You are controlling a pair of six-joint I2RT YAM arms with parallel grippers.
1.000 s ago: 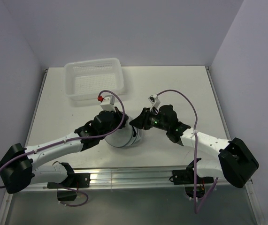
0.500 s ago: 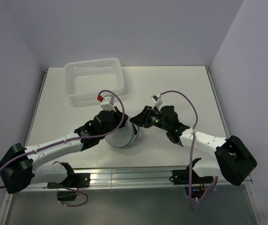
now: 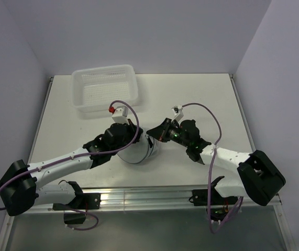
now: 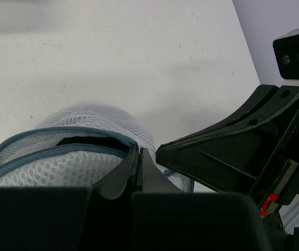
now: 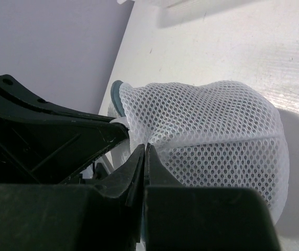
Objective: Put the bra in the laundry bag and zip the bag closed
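Observation:
The laundry bag [image 3: 143,152], a white mesh dome with a blue-grey zipper rim, sits at the table's middle between both arms. In the left wrist view, the bag [image 4: 94,117] shows its zipper partly open, with a black strip, the bra [image 4: 86,141], in the gap. The rest of the bra is hidden. My left gripper [image 4: 137,152] is shut with its tips at the zipper rim. It also shows in the top view [image 3: 140,137]. My right gripper [image 5: 145,147] is shut, pinching the bag's mesh [image 5: 212,130], and meets the bag from the right in the top view [image 3: 151,137].
A white perforated plastic basket [image 3: 105,69] stands at the table's back left. The two grippers are nearly touching over the bag: the right gripper's body [image 4: 233,146] fills the left wrist view's right side. Purple walls enclose the table.
The right wrist has shifted slightly to the right while its tips stay at the bag. The left arm has not visibly moved.

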